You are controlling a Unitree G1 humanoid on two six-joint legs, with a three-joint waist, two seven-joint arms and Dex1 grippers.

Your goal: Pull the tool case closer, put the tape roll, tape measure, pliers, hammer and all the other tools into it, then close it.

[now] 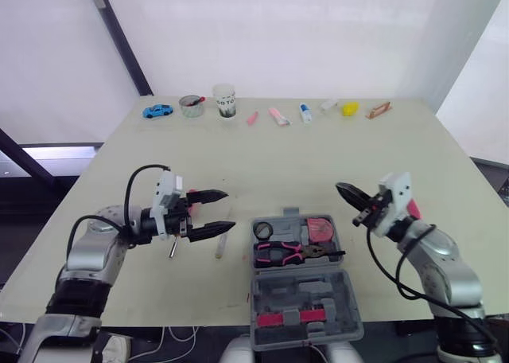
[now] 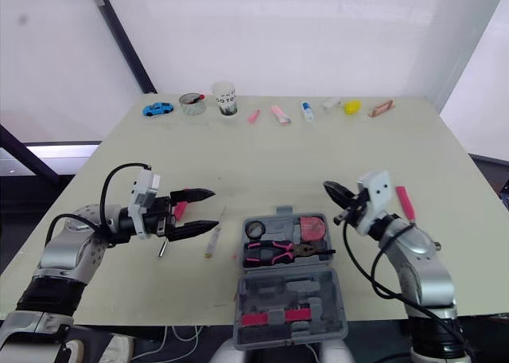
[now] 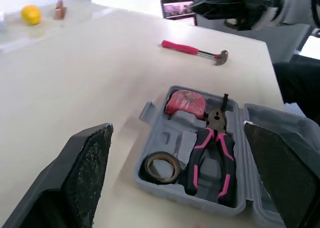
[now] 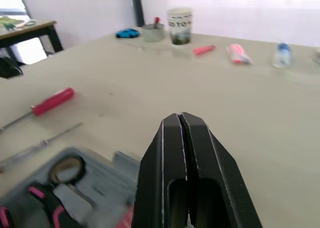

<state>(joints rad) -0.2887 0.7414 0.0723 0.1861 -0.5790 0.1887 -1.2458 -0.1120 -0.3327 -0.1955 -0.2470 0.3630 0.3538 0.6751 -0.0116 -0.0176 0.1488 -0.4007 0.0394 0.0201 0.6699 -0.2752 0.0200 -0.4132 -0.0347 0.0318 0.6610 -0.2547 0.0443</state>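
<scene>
left wrist view: pliers (image 3: 212,148) in tool case (image 3: 200,202)

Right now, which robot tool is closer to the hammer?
Right. The right tool is shut, with the hammer lying right beside that arm. The left tool is open, over on the other side of the case.

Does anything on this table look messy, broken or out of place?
Nothing spilled or broken. The lid of the open tool case seems to jut past the front of the table. Lying outside: the hammer, near the right gripper; a red screwdriver and a clear screwdriver left of the case.
</scene>
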